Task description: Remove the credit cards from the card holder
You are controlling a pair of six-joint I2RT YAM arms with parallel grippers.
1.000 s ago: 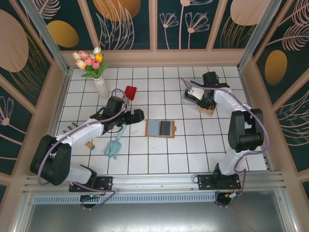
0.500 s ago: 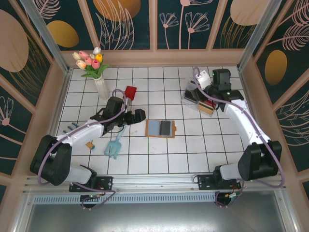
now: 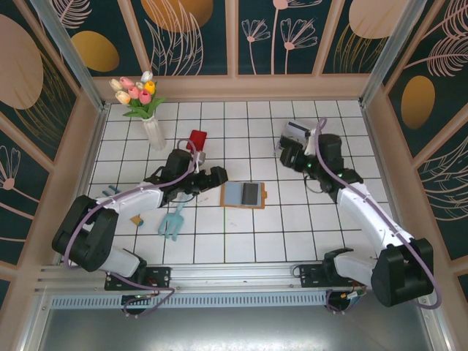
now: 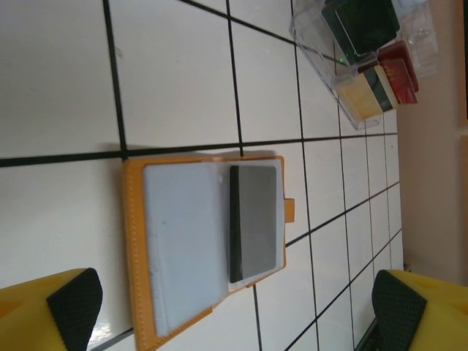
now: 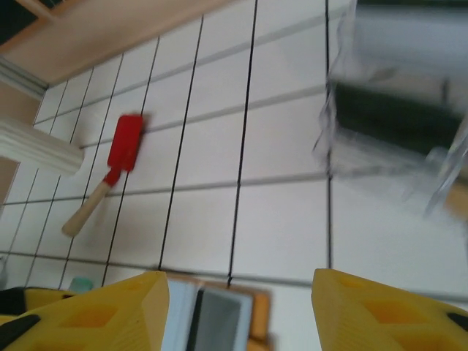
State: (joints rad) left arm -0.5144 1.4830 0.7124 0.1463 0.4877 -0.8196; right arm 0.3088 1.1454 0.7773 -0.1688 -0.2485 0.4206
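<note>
Your left gripper (image 3: 219, 176) — jaws spread wide, holding nothing — sits just left of the open card holder (image 3: 243, 194), nearer than the right gripper (image 3: 287, 156).

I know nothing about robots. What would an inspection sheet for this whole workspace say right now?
Surface: white tiled table, nothing spilled that I can see.
Job's things: card holder lies open at the centre; grey card in one pocket; pale blue panel beside it may be another card.
Clutter: vase of tulips, red spatula, teal fork, clear tray with items inside.
Hands: left hand open, just left of the card holder; right hand open beside the clear tray; both hold nothing.
Cables: purple cables run along both arms.
Surroundings: wood-framed walls with dark leaf-patterned panels.
</note>
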